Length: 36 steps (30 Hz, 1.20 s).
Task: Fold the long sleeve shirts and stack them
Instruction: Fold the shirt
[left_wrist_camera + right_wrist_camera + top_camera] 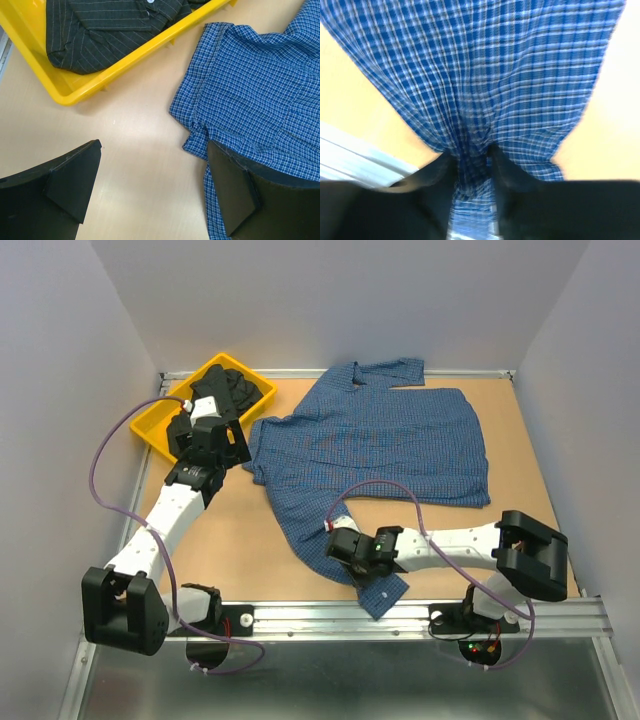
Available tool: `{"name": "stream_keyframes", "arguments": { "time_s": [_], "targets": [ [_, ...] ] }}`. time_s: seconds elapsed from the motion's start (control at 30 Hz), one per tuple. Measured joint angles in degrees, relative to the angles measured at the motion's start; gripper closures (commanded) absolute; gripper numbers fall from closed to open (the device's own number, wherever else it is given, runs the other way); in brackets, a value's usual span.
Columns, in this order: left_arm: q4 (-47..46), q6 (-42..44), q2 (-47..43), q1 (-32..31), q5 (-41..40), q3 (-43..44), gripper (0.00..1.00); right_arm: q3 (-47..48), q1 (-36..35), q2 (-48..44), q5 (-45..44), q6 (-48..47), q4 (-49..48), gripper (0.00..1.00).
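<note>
Cloth of the blue checked shirt (390, 440) is bunched and pinched in the right gripper (472, 160), the rest spreading ahead of it on the table (230, 540). The left gripper (153, 145) hangs spread wide; ahead-left of it, a yellow bin (60, 92) holds a dark pinstriped shirt (110, 30).

Seeing soft creased cloth on blue shirt (380, 440), glossy smooth plastic on tray (75, 92), matt wood-look surface on table (240, 550).
</note>
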<state>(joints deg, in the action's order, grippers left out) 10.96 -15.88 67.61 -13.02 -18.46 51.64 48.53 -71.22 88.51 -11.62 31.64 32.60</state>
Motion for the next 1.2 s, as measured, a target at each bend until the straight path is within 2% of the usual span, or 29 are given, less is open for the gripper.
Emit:
{"name": "stream_keyframes", "arguments": {
  "time_s": [0.1, 0.13, 0.3, 0.63, 0.83, 1.2],
  "targets": [
    [0.00, 0.00, 0.20, 0.00, 0.22, 0.00, 0.02, 0.07, -0.04, -0.28, -2.40, 0.59, 0.39, 0.90],
    [0.00, 0.00, 0.20, 0.00, 0.28, 0.00, 0.02, 0.17, -0.04, -0.42, -3.74, 0.55, 0.85, 0.99],
    [0.00, 0.00, 0.20, 0.02, 0.50, 0.00, 0.02, 5.03, 1.70, -0.37, -11.65, -1.95, 6.01, 0.99],
    [0.00, -0.02, 0.20, 0.02, 1.11, 0.00, 0.02, 29.33, 17.75, 0.57, -22.80, -17.53, 6.21, 0.99],
    [-0.02, -0.02, 0.20, 0.02, 1.36, 0.00, 0.02, 41.33, 24.55, 6.99, -23.12, -27.82, 1.70, 0.99],
    [-0.02, -0.04, 0.37, 0.02, 1.97, 0.00, 0.02, 57.77, 31.45, 22.97, -20.28, -40.50, -6.03, 0.99]
  ]
}}
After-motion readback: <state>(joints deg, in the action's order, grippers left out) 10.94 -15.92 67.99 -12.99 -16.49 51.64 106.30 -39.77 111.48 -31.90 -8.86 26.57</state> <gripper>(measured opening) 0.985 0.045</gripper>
